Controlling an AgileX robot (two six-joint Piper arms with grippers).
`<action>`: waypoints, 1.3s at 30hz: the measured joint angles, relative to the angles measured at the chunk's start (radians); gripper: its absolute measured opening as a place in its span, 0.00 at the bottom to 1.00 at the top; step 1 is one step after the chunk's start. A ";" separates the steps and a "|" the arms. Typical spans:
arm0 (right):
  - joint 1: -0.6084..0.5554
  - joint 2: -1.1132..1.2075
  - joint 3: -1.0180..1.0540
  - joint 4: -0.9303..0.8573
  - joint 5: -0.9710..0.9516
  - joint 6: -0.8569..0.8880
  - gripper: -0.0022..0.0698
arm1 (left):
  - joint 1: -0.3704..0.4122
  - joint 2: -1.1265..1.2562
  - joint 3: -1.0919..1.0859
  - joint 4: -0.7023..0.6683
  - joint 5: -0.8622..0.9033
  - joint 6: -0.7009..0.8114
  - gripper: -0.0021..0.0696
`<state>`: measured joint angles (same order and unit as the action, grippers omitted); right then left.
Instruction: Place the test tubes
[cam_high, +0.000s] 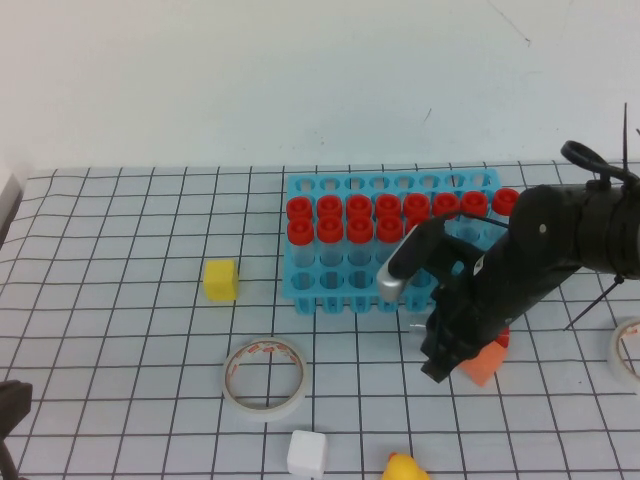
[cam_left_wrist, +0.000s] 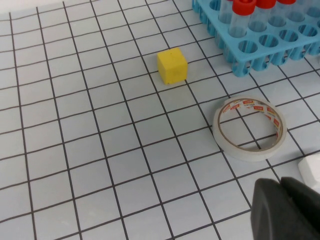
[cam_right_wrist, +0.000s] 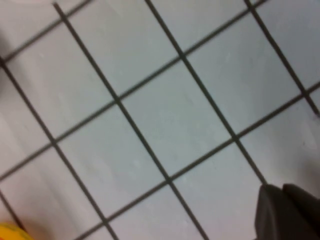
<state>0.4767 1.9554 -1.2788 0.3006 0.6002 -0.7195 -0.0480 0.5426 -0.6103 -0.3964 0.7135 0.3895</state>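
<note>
Already the rack (cam_high: 340, 292) is holding many tubes (cam_high: 359, 207) (front holes standing empty); the right end effector (cam_high: 440, 362) is hovering closed before it, the left end effector (cam_left_wrist: 285, 212) sitting closed at the desk's (cam_high: 120, 260) near-left corner.

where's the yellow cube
High view: yellow cube left of the blue rack, beyond the tape roll; left gripper near-left corner, right gripper before the rack.

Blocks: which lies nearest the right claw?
Orange block, beside the right claw before the test-tube rack; yellow block and white block lie leftward, toward the left claw.
</note>
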 joint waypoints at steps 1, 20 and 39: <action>0.000 -0.006 0.000 0.014 0.000 -0.008 0.03 | 0.000 0.000 0.000 0.000 0.000 0.000 0.03; -0.001 -0.035 0.002 -0.124 0.030 0.023 0.49 | 0.000 0.000 0.000 0.000 0.000 0.000 0.03; -0.017 -0.006 -0.010 -0.236 0.032 0.131 0.60 | 0.000 0.000 0.000 0.000 0.000 0.000 0.03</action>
<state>0.4599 1.9497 -1.2891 0.0646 0.6324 -0.5886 -0.0480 0.5426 -0.6103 -0.3964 0.7135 0.3895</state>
